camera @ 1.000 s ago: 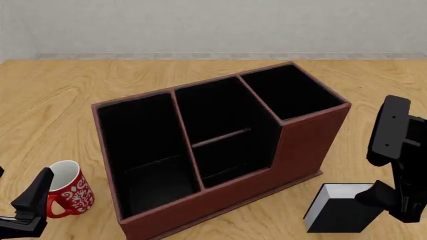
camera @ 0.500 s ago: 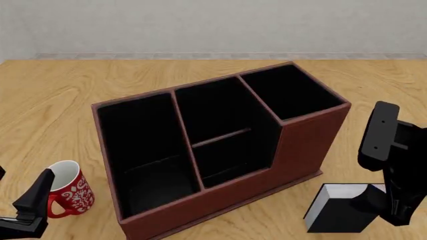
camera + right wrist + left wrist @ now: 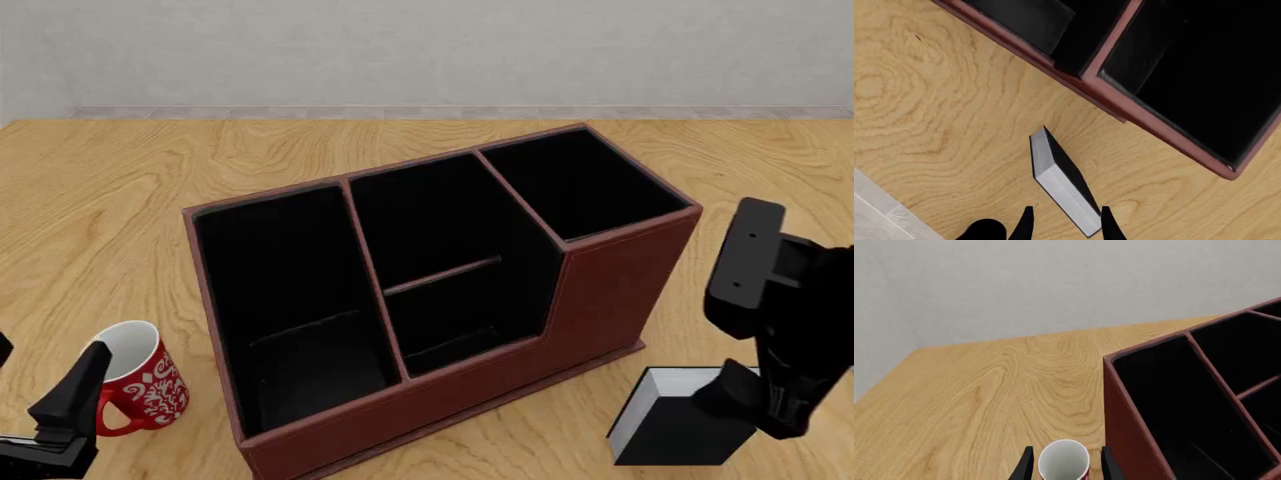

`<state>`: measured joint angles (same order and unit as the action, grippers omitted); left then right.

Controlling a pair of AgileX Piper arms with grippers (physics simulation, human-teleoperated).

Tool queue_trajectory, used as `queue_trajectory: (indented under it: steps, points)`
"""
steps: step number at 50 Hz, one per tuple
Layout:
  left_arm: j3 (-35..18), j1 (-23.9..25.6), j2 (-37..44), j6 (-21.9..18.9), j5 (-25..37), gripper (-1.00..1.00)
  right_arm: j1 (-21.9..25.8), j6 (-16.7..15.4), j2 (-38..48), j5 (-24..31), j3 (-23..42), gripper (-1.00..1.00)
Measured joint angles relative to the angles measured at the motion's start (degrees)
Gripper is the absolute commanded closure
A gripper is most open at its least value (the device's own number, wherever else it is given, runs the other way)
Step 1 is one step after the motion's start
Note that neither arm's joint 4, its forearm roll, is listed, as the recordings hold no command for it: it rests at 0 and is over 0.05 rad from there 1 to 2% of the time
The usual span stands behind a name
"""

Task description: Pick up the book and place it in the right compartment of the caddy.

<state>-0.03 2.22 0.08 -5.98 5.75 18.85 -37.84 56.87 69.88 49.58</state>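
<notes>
The right gripper (image 3: 1064, 224) has come a little leftward in the front view over the last second, its dark wrist block shifting from the right edge toward the caddy. Its fingers (image 3: 1025, 222) are spread, and in the right wrist view their tips straddle the near end of the book (image 3: 1062, 184) without yet touching it. That reads as the final approach before a grasp: nothing is held yet, and the lift and the placing are both still to do.

The book (image 3: 674, 425) stands on the table (image 3: 120, 190) in the lower right of the front view, white page edges up, close in front of the caddy (image 3: 601, 290) but apart from it. Just above it in the frame rises the right compartment (image 3: 581, 185), the tallest end section at upper centre-right. Its full-height front wall is the obstacle; my judgement is that the book must be raised clear of that rim before it moves over the opening.

The left gripper (image 3: 1064, 467) sits in the lower left corner of the front view, fingers apart on either side of the red-and-white mug (image 3: 138, 385) without closing on it. The mug is well away from the book's likely path, beside the caddy's wide end section
</notes>
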Motion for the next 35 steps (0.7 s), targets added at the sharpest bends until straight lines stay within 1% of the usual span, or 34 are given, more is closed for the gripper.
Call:
queue_trajectory:
  steps: [12, 35]
  points:
    - [0.0, -0.2, 0.0, 0.1, 0.3, -1.00, 0.3, 1.2, 0.7, -0.4, -0.7, -1.00]
    - [0.0, -0.7, 0.0, 0.1, 0.6, -1.00, 1.3, 3.7, 2.6, -5.8, -4.5, -1.00]
